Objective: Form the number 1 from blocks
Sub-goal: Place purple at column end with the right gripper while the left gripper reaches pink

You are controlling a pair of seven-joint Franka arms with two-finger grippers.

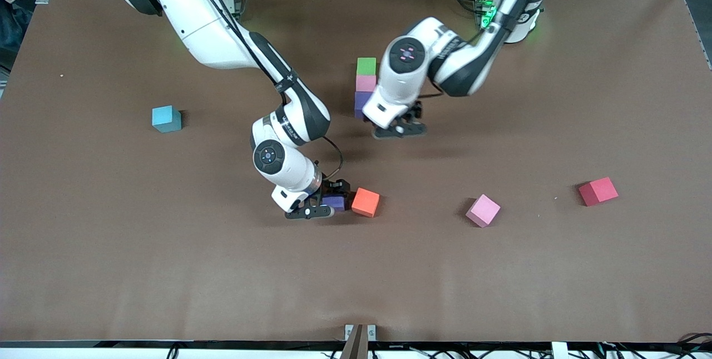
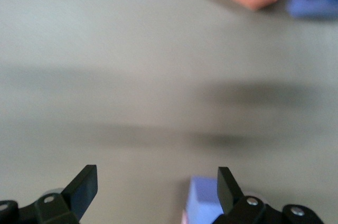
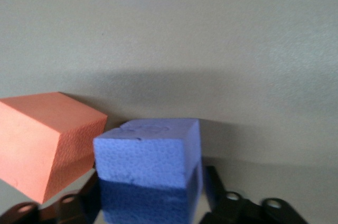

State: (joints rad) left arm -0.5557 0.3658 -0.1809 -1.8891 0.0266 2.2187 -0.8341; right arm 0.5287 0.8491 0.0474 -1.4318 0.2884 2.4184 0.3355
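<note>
Three blocks lie in a row at mid-table: a green block [image 1: 366,65], a pink block [image 1: 365,83] and a purple block [image 1: 361,104], each nearer the front camera than the one before. My left gripper [image 1: 397,128] hangs open just past the purple end of that row; the wrist view shows that purple block [image 2: 203,198] beside one finger of the left gripper [image 2: 157,187]. My right gripper [image 1: 325,204] is low at the table, closing on the second purple block [image 1: 335,201] [image 3: 148,166]. The second pink block [image 1: 483,210] lies alone toward the left arm's end.
An orange cube [image 1: 365,202] [image 3: 47,139] lies just beside the second purple block on the side toward the left arm's end. A red cube [image 1: 598,191] lies farther that way. A light blue cube [image 1: 166,118] sits toward the right arm's end.
</note>
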